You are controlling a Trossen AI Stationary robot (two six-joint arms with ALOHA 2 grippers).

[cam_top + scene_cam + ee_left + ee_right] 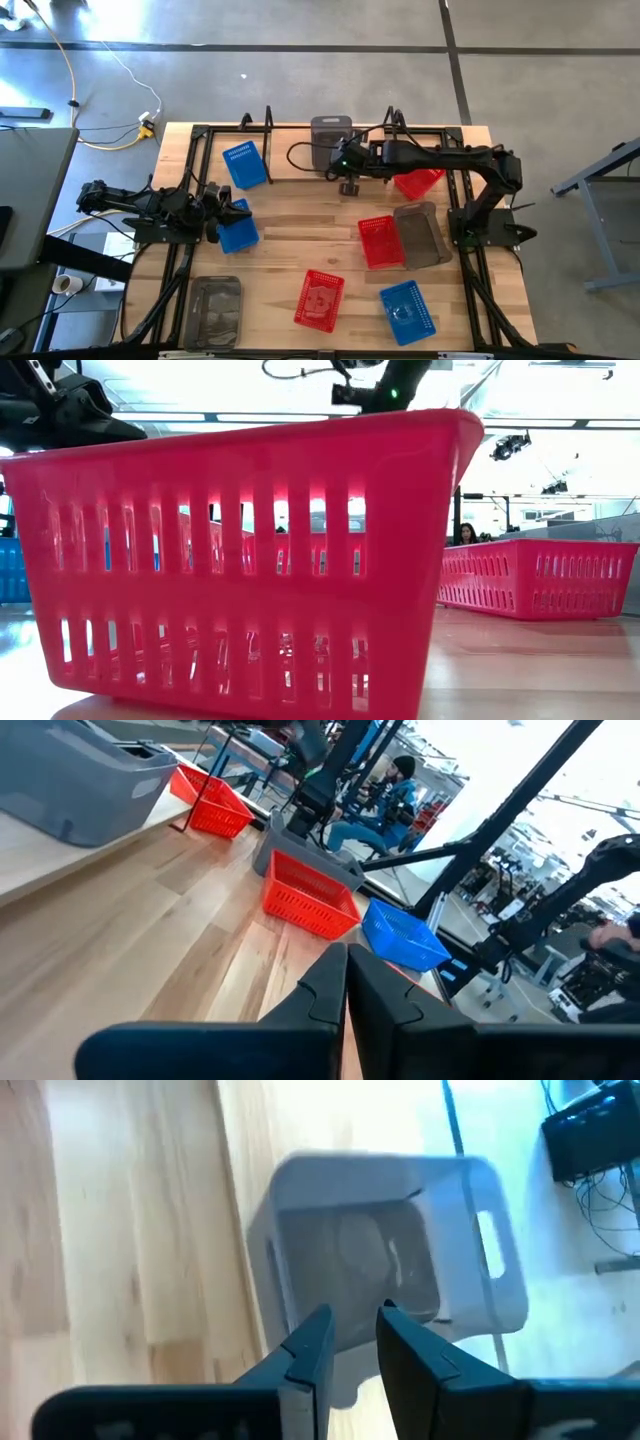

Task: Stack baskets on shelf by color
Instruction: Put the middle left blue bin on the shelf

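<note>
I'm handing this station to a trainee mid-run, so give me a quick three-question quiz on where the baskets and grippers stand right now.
1. How many red perforated plastic baskets lie on the table in the high view?
2. True or false: the left gripper has its fingers spread wide.
3. Which basket is the right gripper closest to?
A. a blue one
B. the smoky grey plastic basket
C. a red one

Key
1. Three: one under the right arm, one beside a grey basket, one near the front edge.
2. False: its fingers are shut, with nothing between them.
3. B
</note>
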